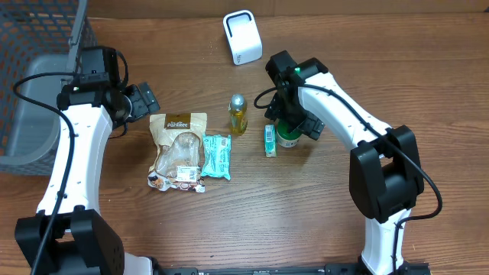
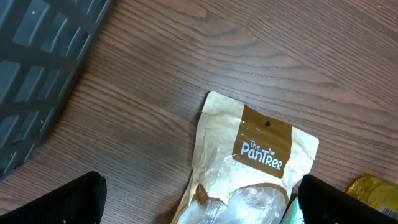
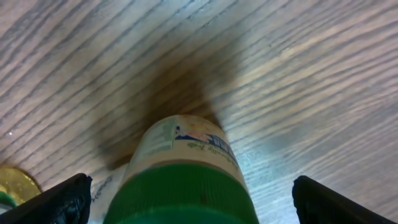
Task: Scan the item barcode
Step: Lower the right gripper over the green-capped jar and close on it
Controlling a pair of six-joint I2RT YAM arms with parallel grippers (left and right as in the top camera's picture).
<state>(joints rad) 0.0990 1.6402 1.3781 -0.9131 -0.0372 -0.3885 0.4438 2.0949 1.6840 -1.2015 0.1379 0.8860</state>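
From overhead, nothing had been lifted: the green-lidded jar [image 1: 287, 138] stood on the bench [image 1: 344, 46], well apart from the white scanner [image 1: 242, 37], with the right end effector [image 1: 293, 126] poised over it and the left end effector [image 1: 144, 101] beside the pouch [image 1: 178, 149]. The left wrist view showed its fingers [image 2: 68, 202] spread wide and empty above the pouch's top edge. The right wrist view showed fingers [image 3: 56, 199] wide either side of the jar without gripping, so grasping, carrying and scanning all seemed left to do.

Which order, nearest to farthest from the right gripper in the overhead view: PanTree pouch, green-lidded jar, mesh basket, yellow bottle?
1. Green-lidded jar, beneath the right gripper.
2. Yellow bottle, mid-table.
3. PanTree pouch, left of centre.
4. Mesh basket, far left.
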